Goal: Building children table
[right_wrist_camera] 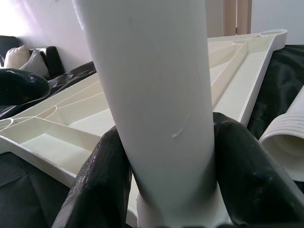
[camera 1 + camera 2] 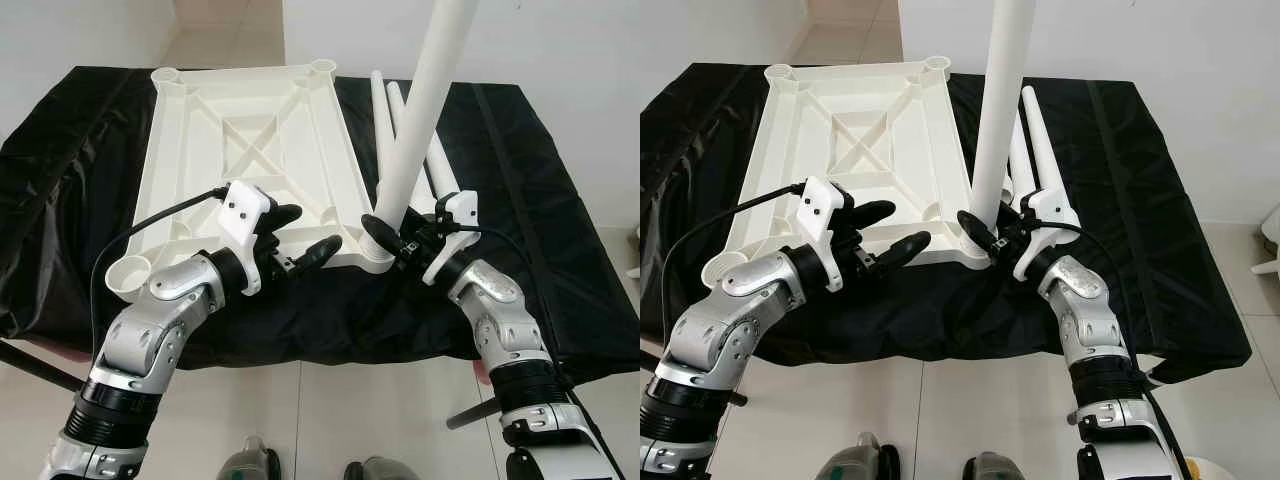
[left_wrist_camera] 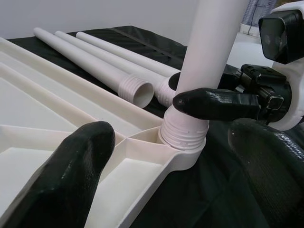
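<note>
The white tabletop (image 2: 250, 130) lies upside down on the black-covered table, with a round socket (image 2: 128, 272) at each corner. One white leg (image 2: 420, 110) stands upright in the near right corner socket (image 3: 183, 137). My right gripper (image 2: 385, 228) is shut on this leg just above its threaded base, and both pads (image 1: 99, 180) press its sides. My left gripper (image 2: 305, 232) hovers open over the tabletop's near edge, a short way left of that socket, holding nothing. Three more legs (image 2: 1035, 130) lie side by side to the right of the tabletop.
The black cloth (image 2: 560, 200) covers the whole table and hangs over its front edge. Pale tiled floor (image 2: 330, 420) lies below, with my feet at the bottom. A black cable (image 2: 150, 225) loops from my left wrist over the tabletop's near left part.
</note>
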{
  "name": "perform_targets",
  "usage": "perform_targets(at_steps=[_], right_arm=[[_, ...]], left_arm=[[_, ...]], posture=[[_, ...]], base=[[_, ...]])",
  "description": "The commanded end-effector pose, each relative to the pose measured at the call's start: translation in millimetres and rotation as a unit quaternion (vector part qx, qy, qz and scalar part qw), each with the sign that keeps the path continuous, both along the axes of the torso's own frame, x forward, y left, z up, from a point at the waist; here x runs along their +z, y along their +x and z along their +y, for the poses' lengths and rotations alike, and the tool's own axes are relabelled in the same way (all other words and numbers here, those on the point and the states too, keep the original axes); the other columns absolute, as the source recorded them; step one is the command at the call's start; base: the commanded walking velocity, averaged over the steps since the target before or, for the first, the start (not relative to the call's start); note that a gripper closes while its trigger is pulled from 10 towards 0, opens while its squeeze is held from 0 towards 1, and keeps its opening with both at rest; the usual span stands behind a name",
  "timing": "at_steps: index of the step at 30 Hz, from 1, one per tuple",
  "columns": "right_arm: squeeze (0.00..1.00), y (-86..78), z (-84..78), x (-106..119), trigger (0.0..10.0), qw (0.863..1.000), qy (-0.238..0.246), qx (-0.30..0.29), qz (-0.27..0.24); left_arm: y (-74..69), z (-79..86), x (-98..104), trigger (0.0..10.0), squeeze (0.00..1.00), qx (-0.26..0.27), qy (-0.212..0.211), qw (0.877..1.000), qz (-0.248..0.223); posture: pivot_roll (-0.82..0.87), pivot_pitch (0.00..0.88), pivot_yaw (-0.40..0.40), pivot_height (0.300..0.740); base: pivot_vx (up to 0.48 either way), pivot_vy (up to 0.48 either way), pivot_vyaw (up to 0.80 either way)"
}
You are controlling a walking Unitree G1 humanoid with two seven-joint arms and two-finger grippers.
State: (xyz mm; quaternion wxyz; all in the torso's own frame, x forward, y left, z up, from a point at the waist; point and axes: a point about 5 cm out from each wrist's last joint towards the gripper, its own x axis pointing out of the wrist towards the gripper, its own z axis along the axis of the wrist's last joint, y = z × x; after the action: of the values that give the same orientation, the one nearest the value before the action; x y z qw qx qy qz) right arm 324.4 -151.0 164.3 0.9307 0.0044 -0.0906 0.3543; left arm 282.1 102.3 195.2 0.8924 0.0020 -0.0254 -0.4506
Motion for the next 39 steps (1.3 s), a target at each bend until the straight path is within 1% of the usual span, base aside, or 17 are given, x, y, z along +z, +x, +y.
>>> perform_targets(at_steps=[1, 10, 13, 17, 20, 21, 23, 24, 25, 30, 32, 33, 34, 35, 37, 38, 39], right_arm=[[0.0, -2.3, -1.2, 0.3, 0.0, 1.0, 0.014, 0.0, 0.0], [0.0, -6.0, -5.7, 3.0, 0.0, 0.998, 0.042, -0.036, -0.003], [0.0, -8.9, -6.3, 2.2, 0.0, 0.996, 0.052, -0.074, -0.003], [0.0, -10.9, -6.3, 0.6, 0.0, 0.994, 0.053, -0.094, -0.003], [0.0, -13.7, -7.1, -2.2, 0.0, 0.99, 0.049, -0.132, -0.003], [0.0, -13.7, -7.1, -2.2, 0.0, 0.99, 0.049, -0.132, -0.003], [0.0, -15.5, -6.9, -2.9, 0.0, 0.987, 0.047, -0.157, -0.006], [0.0, -15.5, -6.9, -2.9, 0.0, 0.987, 0.047, -0.157, -0.006], [0.0, -17.6, -3.6, -4.4, 0.0, 0.98, 0.052, -0.19, -0.005], [0.0, -19.9, 1.1, -6.1, 0.0, 0.973, 0.062, -0.22, -0.002], [0.0, -22.0, 6.4, -10.3, 0.1, 0.964, 0.072, -0.257, 0.007], [0.0, -22.0, 6.4, -10.3, 0.1, 0.964, 0.072, -0.257, 0.007], [0.0, -23.0, 9.2, -14.0, 1.7, 0.957, 0.076, -0.279, 0.016], [0.0, -24.4, 12.3, -16.4, 2.0, 0.953, 0.081, -0.292, 0.022], [0.0, -25.4, 14.2, -17.8, 2.0, 0.95, 0.085, -0.3, 0.026], [0.0, -26.8, 20.6, -19.5, 3.5, 0.95, 0.091, -0.295, 0.038], [0.0, -26.8, 20.6, -19.5, 3.5, 0.95, 0.091, -0.295, 0.038]], left_arm=[[-3.2, -0.2, -2.1, 10.0, 0.0, -0.005, 0.007, 1.0, 0.005], [-13.2, -6.2, -7.0, 10.0, 0.0, -0.042, 0.013, 0.999, 0.015], [-18.6, -8.2, -11.4, 10.0, 0.0, -0.059, 0.023, 0.998, 0.021], [-19.5, -8.2, -12.5, 10.0, 0.0, -0.061, 0.028, 0.998, 0.02], [-20.1, -8.3, -12.7, 10.0, 0.0, -0.063, 0.034, 0.997, 0.018], [-20.1, -8.3, -12.7, 10.0, 0.0, -0.063, 0.034, 0.997, 0.018], [-20.7, -8.3, -13.2, 10.0, 0.0, -0.064, 0.036, 0.997, 0.021], [-20.7, -8.3, -13.2, 10.0, 0.0, -0.064, 0.036, 0.997, 0.021], [-20.8, -8.8, -13.5, 10.0, 0.0, -0.064, 0.038, 0.997, 0.022], [-20.7, -9.3, -13.6, 10.0, 0.0, -0.063, 0.039, 0.997, 0.021], [-20.3, -9.9, -13.6, 10.0, 0.0, -0.063, 0.039, 0.997, 0.021], [-20.3, -9.9, -13.6, 10.0, 0.0, -0.063, 0.039, 0.997, 0.021], [-20.2, -10.3, -13.3, 10.0, 0.0, -0.063, 0.039, 0.997, 0.02], [-20.4, -10.7, -13.2, 10.0, 0.0, -0.063, 0.039, 0.997, 0.019], [-20.6, -11.0, -13.1, 10.0, 0.0, -0.063, 0.038, 0.997, 0.018], [-21.0, -11.4, -12.9, 10.0, 0.0, -0.064, 0.037, 0.997, 0.019], [-21.0, -11.4, -12.9, 10.0, 0.0, -0.064, 0.037, 0.997, 0.019]], posture=[[-0.01, 0.081, 0.027, 0.74], [-0.01, 0.092, 0.027, 0.74], [-0.01, 0.092, 0.027, 0.74], [-0.01, 0.096, 0.027, 0.74], [-0.02, 0.099, 0.028, 0.74], [-0.02, 0.099, 0.028, 0.74], [-0.02, 0.101, 0.029, 0.74], [-0.02, 0.101, 0.029, 0.74], [-0.02, 0.103, 0.028, 0.74], [-0.02, 0.104, 0.028, 0.74], [-0.02, 0.104, 0.027, 0.74], [-0.02, 0.104, 0.027, 0.74], [-0.02, 0.104, 0.027, 0.74], [-0.02, 0.105, 0.026, 0.74], [-0.02, 0.105, 0.026, 0.74], [-0.02, 0.106, 0.025, 0.74], [-0.02, 0.106, 0.025, 0.74]], base=[[0.0, 0.0, 0.0], [0.0, 0.0, 0.0], [0.0, 0.0, 0.0], [0.0, 0.0, 0.0], [0.0, 0.0, 0.0], [0.0, 0.0, 0.0], [0.0, 0.0, 0.0], [0.0, 0.0, 0.0], [0.0, 0.0, 0.0], [0.0, 0.0, 0.0], [0.0, 0.0, 0.0], [0.0, 0.0, 0.0], [0.0, 0.0, 0.0], [0.0, 0.0, 0.0], [0.0, 0.0, 0.0], [0.0, 0.0, 0.0], [0.0, 0.0, 0.0]])
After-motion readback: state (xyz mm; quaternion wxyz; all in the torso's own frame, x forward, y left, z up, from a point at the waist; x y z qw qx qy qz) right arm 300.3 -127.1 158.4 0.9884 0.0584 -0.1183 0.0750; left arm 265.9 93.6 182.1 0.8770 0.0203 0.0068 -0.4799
